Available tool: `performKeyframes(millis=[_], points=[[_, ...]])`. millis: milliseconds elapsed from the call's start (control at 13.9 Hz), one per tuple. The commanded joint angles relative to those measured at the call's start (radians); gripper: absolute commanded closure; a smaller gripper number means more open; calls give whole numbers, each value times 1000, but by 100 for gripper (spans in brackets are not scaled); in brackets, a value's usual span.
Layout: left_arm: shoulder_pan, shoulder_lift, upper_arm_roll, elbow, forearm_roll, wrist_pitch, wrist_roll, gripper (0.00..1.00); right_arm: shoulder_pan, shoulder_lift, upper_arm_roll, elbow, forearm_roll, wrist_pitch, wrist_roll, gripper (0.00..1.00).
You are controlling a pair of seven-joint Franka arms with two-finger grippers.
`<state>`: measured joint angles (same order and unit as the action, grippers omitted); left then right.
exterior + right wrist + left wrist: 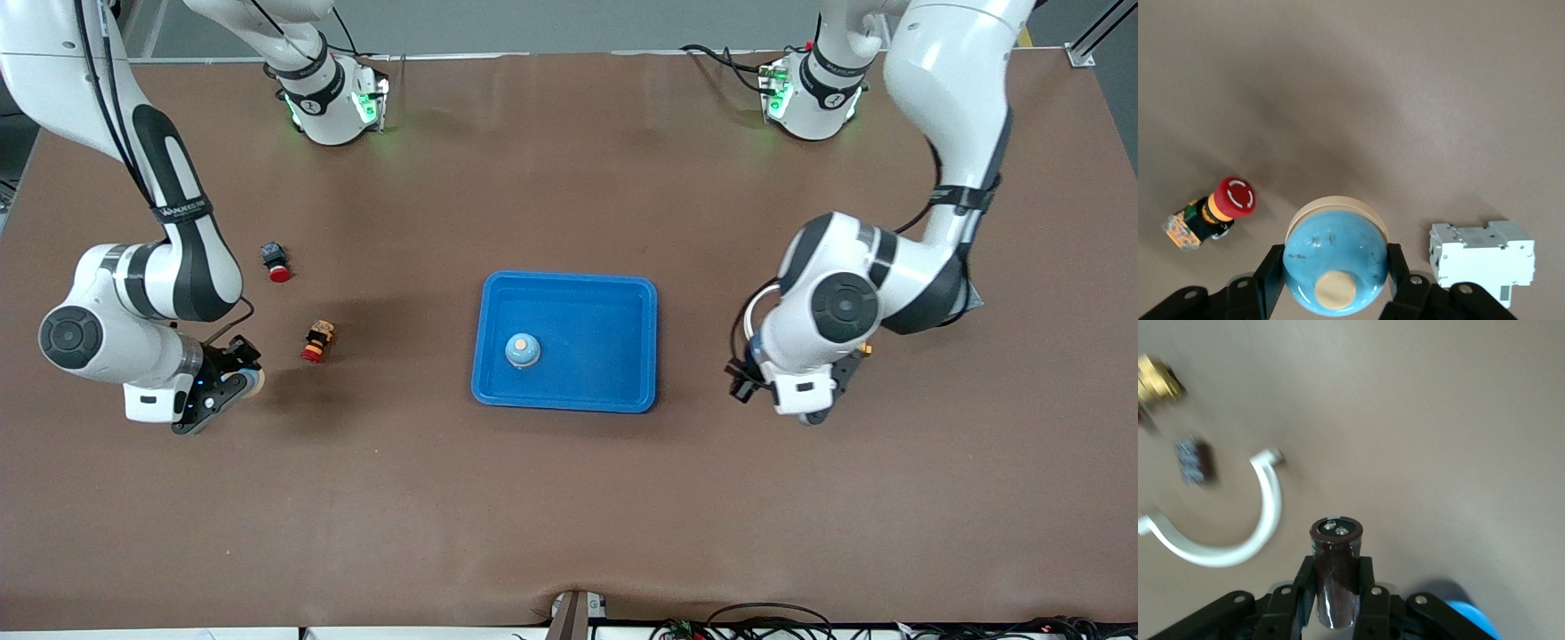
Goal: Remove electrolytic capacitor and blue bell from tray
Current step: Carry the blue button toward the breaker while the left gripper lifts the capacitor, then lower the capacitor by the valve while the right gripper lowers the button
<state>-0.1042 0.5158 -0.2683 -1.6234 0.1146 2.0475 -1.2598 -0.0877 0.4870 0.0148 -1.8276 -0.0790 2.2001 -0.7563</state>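
Observation:
My right gripper (1335,265) is shut on a light-blue bell (1337,250) with a cream button, one finger on each side of its dome. In the front view this gripper (222,396) hangs low over the table at the right arm's end, and the bell's rim (255,382) just shows. My left gripper (1335,577) is shut on a dark brown capacitor (1337,550) that stands up between the fingers. That gripper (805,404) is over bare table beside the blue tray (622,293), toward the left arm's end. The capacitor is hidden in the front view. A second blue bell (522,349) sits in the tray.
Two red push-buttons lie near the right gripper, one (317,342) close by and the other (276,261) farther from the camera. The right wrist view shows a red button (1218,208) and a white breaker block (1481,257). A white U-shaped piece lies below the left gripper.

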Motion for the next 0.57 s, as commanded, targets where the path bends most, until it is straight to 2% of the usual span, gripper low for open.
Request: performKeyframes(millis=[0, 144, 503], points=[[101, -80, -8, -128, 13, 3, 175, 100, -38, -19, 19, -77, -16, 79, -41, 94], [159, -86, -8, -174, 16, 17, 285, 100, -38, -21, 19, -114, -16, 110, -41, 94], [276, -59, -6, -206, 17, 62, 517, 100, -52, -18, 19, -165, -15, 182, -40, 93]])
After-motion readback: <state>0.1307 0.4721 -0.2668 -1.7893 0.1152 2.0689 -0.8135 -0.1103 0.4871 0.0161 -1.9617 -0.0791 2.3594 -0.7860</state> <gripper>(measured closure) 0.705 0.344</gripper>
